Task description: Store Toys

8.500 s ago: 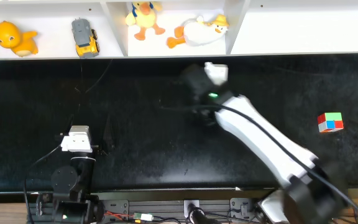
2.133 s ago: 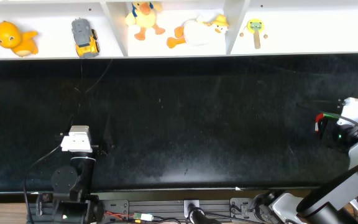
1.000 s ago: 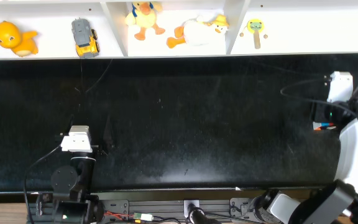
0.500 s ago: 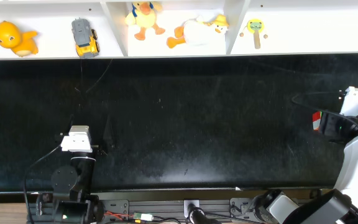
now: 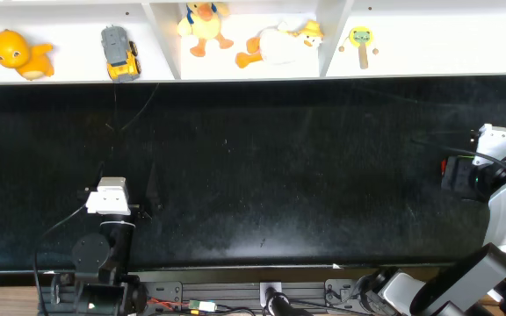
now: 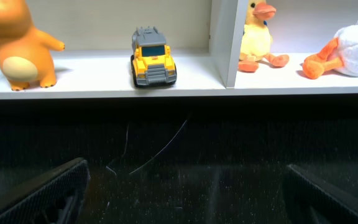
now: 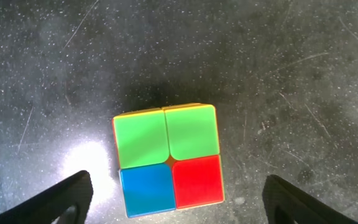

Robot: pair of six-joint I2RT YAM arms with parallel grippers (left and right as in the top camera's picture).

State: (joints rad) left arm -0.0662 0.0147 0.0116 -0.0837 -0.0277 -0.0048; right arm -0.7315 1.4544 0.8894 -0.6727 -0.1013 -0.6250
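Right gripper (image 7: pixel 176 186) shifted slightly, fingers spread astride the cube (image 7: pixel 166 158), shelved green toy (image 5: pixel 359 41) well apart

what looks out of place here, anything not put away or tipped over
The puzzle cube sits on the black table under the open right gripper, the one toy not on the white shelf. The white plush duck lies on its side in the middle compartment.
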